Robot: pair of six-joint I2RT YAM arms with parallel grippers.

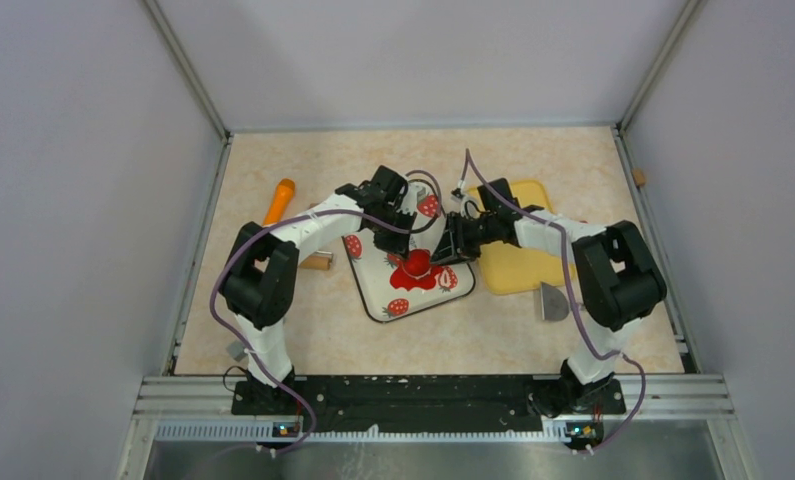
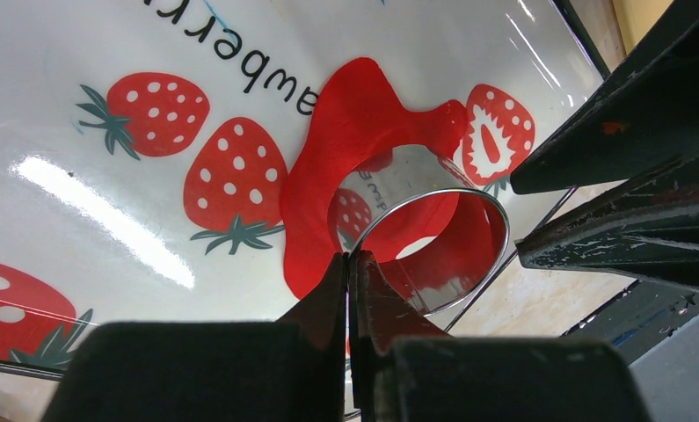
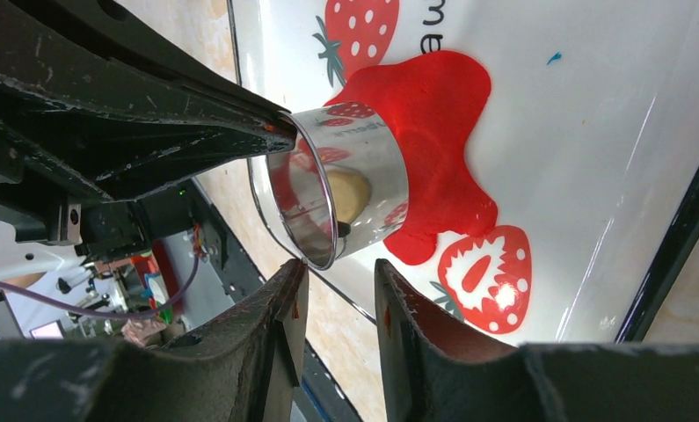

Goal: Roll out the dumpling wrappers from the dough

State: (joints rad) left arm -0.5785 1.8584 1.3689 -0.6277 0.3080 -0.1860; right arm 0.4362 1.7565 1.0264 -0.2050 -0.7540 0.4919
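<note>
Top external view: one worktop [image 1: 533, 160] carries one strawberry-printed tray [image 1: 383, 285], and one flattened dough [image 1: 418, 268] sheet lies on the tray. One steel ring cutter [image 3: 363, 176] sits over the dough's edge. The left tool [image 2: 349, 272] pinches its wall tight. The right tool [image 3: 338, 268] is beside it, slightly parted and empty. Cutting seems to be in hand; the next move calls for a square press downward. No dumpling wrappers can be seen.
</note>
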